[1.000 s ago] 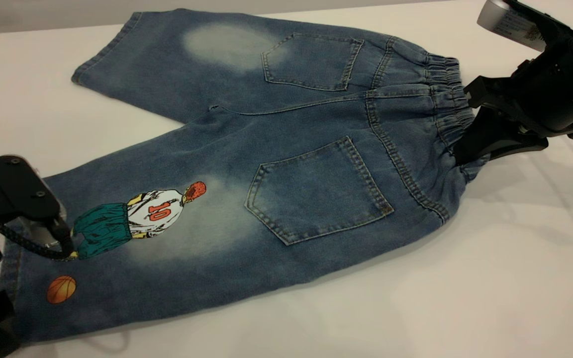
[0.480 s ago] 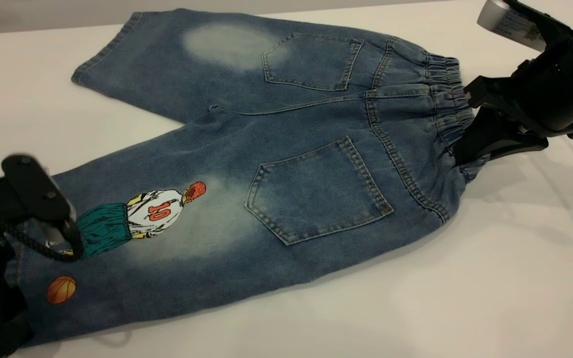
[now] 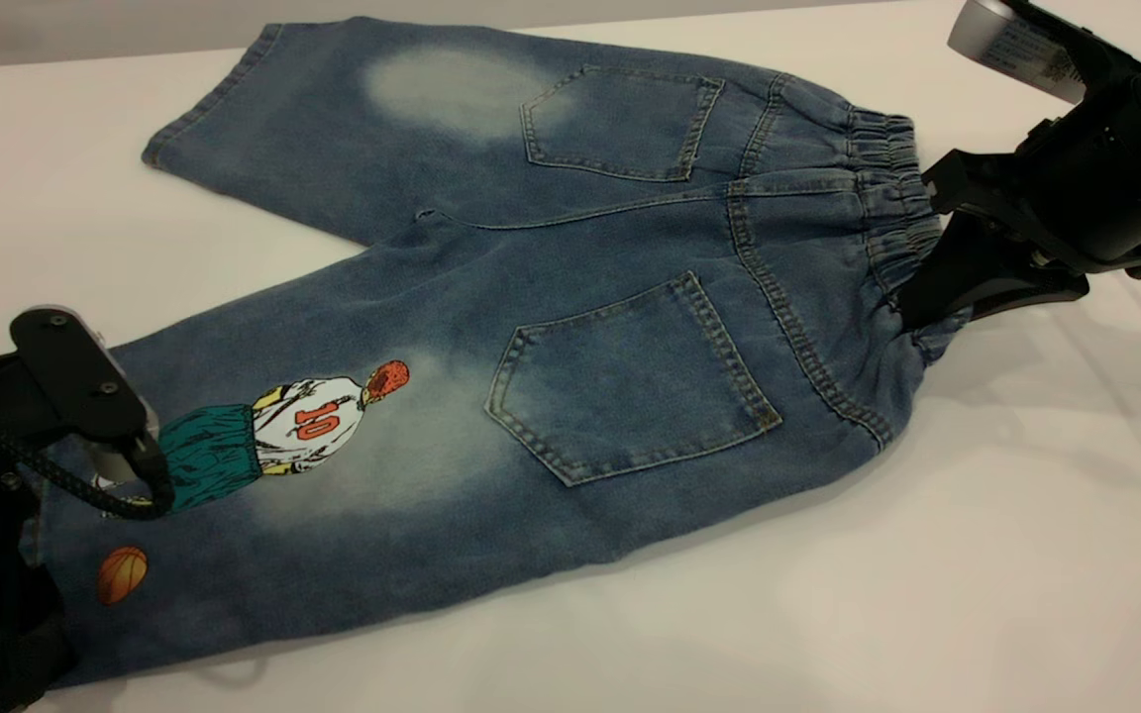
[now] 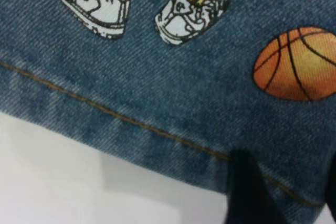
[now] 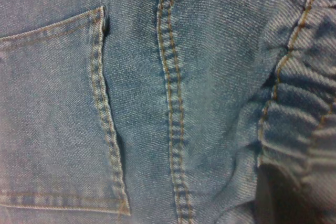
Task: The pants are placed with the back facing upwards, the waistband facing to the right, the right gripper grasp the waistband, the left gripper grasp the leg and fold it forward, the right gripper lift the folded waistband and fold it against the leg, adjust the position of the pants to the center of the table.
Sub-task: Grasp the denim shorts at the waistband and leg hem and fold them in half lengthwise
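White table (image 3: 977, 555) bears flat denim pants (image 3: 570, 327).

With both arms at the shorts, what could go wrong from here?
The left gripper sits at the very hem of the leg, so a thin bite may slip once lifted. The right gripper meets the gathered waistband at one spot only; the pants might drag or bunch across the table.

Right wrist: pants (image 5: 210, 77) close up
Patch pocket (image 5: 52, 114) beside double seam; gathered waistband (image 5: 299, 103) at edge
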